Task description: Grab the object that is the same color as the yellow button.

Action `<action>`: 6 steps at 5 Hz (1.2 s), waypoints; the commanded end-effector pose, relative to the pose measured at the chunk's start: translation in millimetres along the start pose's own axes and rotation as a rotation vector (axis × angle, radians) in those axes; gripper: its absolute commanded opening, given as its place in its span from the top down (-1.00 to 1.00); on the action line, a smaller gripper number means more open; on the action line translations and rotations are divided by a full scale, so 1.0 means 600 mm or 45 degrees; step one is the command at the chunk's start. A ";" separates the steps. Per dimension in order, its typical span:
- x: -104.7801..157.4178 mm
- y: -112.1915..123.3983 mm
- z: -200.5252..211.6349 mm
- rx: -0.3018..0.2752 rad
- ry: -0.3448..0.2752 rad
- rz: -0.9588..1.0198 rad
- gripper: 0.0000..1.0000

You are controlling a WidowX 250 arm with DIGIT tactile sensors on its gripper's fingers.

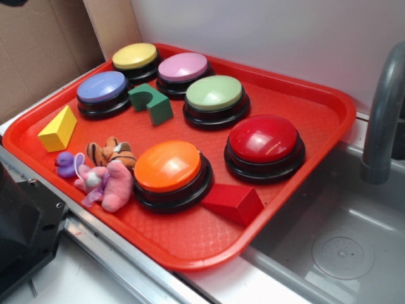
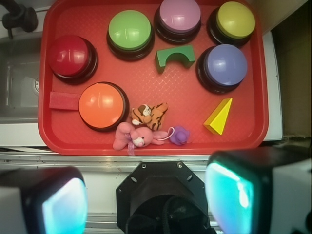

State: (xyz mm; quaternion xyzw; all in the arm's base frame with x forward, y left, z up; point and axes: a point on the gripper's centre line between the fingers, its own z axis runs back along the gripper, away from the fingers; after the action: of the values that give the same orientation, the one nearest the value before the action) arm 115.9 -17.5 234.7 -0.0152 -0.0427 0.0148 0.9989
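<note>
The object, a small bright yellow wedge block (image 1: 57, 128) (image 2: 219, 117), lies on the red tray (image 1: 190, 244) (image 2: 187, 95) near its left edge in the exterior view. The yellow button (image 1: 135, 57) (image 2: 235, 19) sits at the tray's far corner. In the wrist view my gripper (image 2: 146, 200) hangs high above the counter in front of the tray, its two fingers (image 2: 234, 192) wide apart with nothing between them. It is well short of the wedge and touches nothing. The exterior view does not show the gripper.
Blue (image 1: 102, 88), pink (image 1: 183, 67), light green (image 1: 214, 94), red (image 1: 263, 139) and orange (image 1: 168, 166) buttons fill the tray. A green arch block (image 1: 150, 102), a red wedge (image 1: 234, 202) and small plush toys (image 1: 104, 174) lie between them. A sink (image 1: 342, 240) with a faucet (image 1: 383, 107) is at right.
</note>
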 end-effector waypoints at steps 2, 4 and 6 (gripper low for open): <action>0.005 0.028 -0.024 -0.007 0.003 0.080 -1.00; 0.016 0.107 -0.070 -0.005 0.003 0.287 -1.00; 0.022 0.185 -0.150 0.050 0.017 0.541 -1.00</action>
State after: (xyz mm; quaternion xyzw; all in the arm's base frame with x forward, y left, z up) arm 135.0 88.1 136.8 -0.0074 -0.0195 0.2231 0.9746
